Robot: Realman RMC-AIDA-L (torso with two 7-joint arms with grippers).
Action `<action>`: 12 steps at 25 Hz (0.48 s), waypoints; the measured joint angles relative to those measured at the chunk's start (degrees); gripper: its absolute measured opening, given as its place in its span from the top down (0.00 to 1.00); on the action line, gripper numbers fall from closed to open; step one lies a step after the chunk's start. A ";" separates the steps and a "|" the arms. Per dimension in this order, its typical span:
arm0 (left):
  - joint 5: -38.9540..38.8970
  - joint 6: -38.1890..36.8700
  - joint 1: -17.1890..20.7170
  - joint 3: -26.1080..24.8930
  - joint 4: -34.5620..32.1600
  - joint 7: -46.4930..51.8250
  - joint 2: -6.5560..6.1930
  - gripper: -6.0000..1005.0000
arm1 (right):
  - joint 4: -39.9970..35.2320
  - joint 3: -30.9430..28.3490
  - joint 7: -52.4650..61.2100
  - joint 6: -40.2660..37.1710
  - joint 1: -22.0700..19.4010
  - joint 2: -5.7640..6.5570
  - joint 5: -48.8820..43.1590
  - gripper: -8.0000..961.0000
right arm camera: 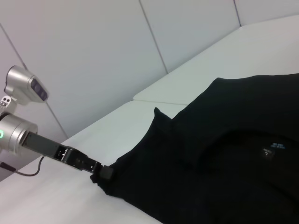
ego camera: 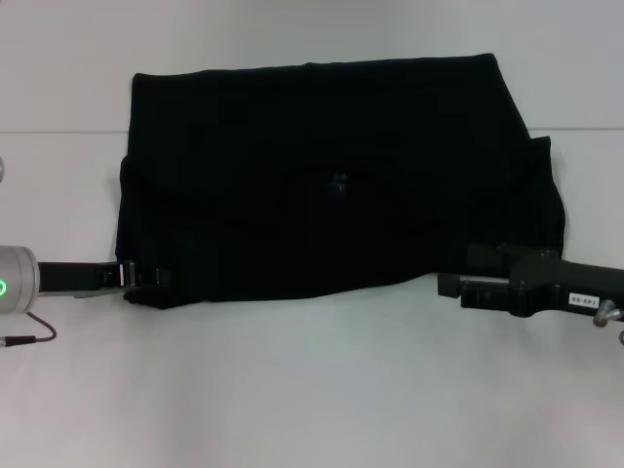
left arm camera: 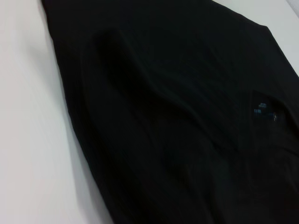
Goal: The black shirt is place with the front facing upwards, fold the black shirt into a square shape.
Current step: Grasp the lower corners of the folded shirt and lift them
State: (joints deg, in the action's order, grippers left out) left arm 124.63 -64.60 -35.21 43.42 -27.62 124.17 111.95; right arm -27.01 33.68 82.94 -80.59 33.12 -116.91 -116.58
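White table [ego camera: 312,390] with a seam line across it. Pale panelled wall [right arm camera: 93,51] behind the table.

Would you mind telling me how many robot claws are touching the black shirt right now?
1. The left claw meets the black shirt at its near left corner; the right claw hovers open by its near right edge.

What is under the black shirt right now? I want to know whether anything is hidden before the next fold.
Around the black shirt only bare white table shows. The left gripper meets its near left corner; the right gripper hovers by its near right edge. Whatever lies beneath the cloth is covered.
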 joint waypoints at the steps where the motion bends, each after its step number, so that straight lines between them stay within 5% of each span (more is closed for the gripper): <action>1: 0.00 -0.11 0.00 0.01 0.00 0.01 -0.04 0.50 | -0.19 0.02 0.66 0.08 0.01 0.13 0.00 0.02; 8: -0.17 -1.45 0.24 -0.55 0.09 -0.03 -0.49 0.90 | -7.74 0.50 20.92 1.38 1.68 3.86 -6.80 0.02; 12: -0.39 -2.96 0.36 -0.68 -0.04 -0.12 -0.77 0.95 | -14.13 0.51 38.89 1.11 5.58 6.99 -19.38 0.02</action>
State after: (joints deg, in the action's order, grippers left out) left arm 124.23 -67.56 -34.85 42.74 -27.65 124.05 111.18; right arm -41.14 34.19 121.84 -79.48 38.70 -109.92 -135.96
